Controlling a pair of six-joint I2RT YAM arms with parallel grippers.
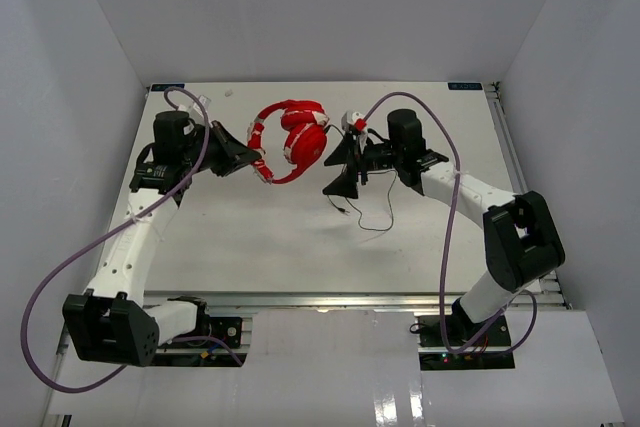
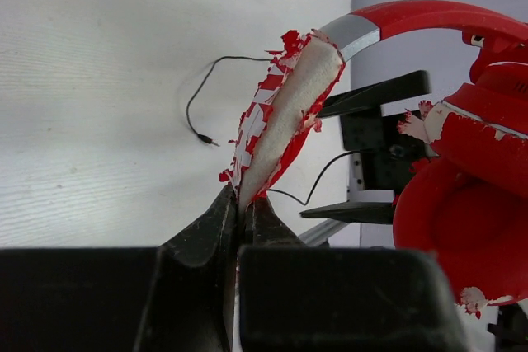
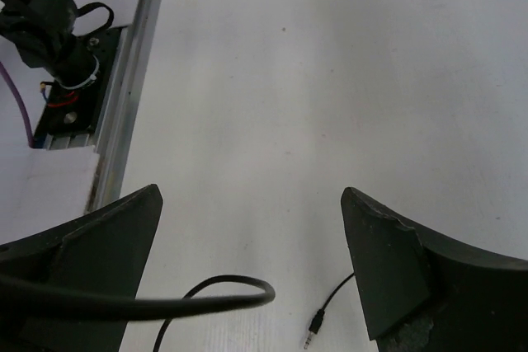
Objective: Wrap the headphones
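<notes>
Left wrist view: my left claw (image 2: pixel 243 204) is clamped on the frayed, padded end of the headphones (image 2: pixel 462 204), which are held above the table (image 2: pixel 99 80) with the earcups off to the right. My right claw (image 3: pixel 252 228) gapes wide, gripping nothing. Beneath it the thin black cord (image 3: pixel 337 293) ends in its plug (image 3: pixel 312 337) on the table.

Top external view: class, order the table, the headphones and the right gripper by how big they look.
Largest to smallest: table, headphones, right gripper. The last two are close, so that order is less sure.
</notes>
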